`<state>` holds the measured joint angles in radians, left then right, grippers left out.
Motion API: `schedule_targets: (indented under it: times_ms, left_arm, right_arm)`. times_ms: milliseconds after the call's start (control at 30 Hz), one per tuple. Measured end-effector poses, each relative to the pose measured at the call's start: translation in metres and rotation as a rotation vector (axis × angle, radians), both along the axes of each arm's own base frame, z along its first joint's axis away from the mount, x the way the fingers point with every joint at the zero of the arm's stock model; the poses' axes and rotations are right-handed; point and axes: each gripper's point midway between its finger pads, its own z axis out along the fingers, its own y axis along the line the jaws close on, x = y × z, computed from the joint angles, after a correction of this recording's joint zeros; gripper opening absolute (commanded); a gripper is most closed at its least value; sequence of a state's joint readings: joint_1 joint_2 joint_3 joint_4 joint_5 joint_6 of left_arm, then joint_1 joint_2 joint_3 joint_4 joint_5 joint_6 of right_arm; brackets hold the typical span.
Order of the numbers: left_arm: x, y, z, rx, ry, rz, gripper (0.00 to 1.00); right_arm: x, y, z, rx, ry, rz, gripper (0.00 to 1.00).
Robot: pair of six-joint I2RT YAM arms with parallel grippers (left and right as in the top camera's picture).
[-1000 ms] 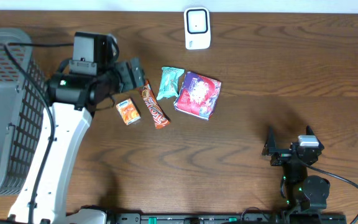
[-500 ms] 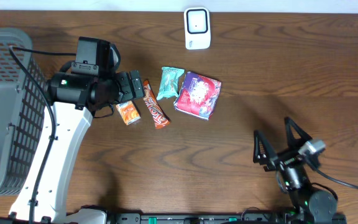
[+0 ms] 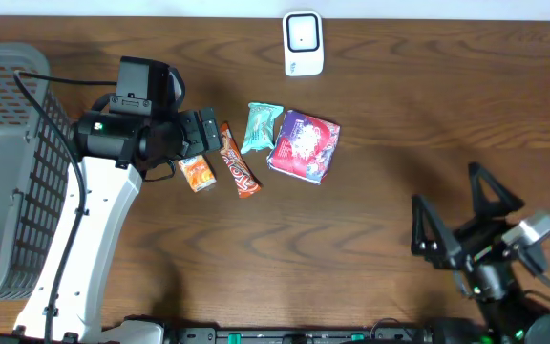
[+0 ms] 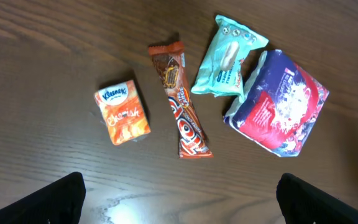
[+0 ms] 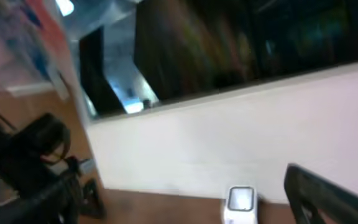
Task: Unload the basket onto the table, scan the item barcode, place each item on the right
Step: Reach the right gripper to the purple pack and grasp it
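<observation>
Dark wood-grain table (image 3: 399, 143). Grey plastic mesh basket (image 3: 8, 172) at far left. Four items in a row, left of centre: crinkly blue-red pouch (image 3: 304, 145), long glossy orange-brown candy bar (image 3: 239, 164), teal pillow packet (image 3: 262, 127) touching the pouch, small boxy orange tissue pack (image 3: 197, 172). White rounded scanner (image 3: 303, 43) at far edge. Left gripper (image 4: 179, 180) above the row, fingers spread wide, holding nothing. Right gripper (image 3: 447, 191) near right, spread wide, empty.

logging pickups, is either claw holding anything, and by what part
Nothing is held. The left claw stands open with nothing in it; the right claw is open and empty too.
</observation>
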<state>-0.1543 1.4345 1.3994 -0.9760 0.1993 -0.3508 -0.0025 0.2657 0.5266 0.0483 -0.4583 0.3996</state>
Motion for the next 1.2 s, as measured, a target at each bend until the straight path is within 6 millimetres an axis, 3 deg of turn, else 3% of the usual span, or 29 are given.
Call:
schedule_targets:
  times_ms: [133,333,567,700,867,1000,1200]
  left_arm:
    - [0.0,0.0,0.0,0.0,0.002,0.0,0.98]
    - [0.0,0.0,0.0,0.001,0.001,0.0,0.98]
    - [0.0,0.0,0.0,0.0,0.001,0.0,0.98]
    - [0.0,0.0,0.0,0.0,0.001,0.0,0.98]
    - [0.0,0.0,0.0,0.0,0.001,0.0,0.98]
    - [0.0,0.0,0.0,0.0,0.001,0.0,0.98]
    - [0.0,0.0,0.0,0.0,0.001,0.0,0.98]
  right_arm:
    - [0.025,0.007,-0.001,-0.15,0.25,0.026,0.99]
    - [0.053,0.017,-0.039,-0.282,0.651,0.143,0.99]
    - [0.074,0.06,-0.065,-0.179,0.809,0.51,0.99]
    - [0.084,0.075,-0.088,-0.114,0.929,0.601,0.99]
    - [0.082,0.086,-0.14,-0.138,1.195,0.517,0.99]
    - [0.078,0.077,-0.168,-0.207,1.329,0.345,0.99]
    - [0.095,0.057,-0.177,-0.223,1.336,0.15,0.99]
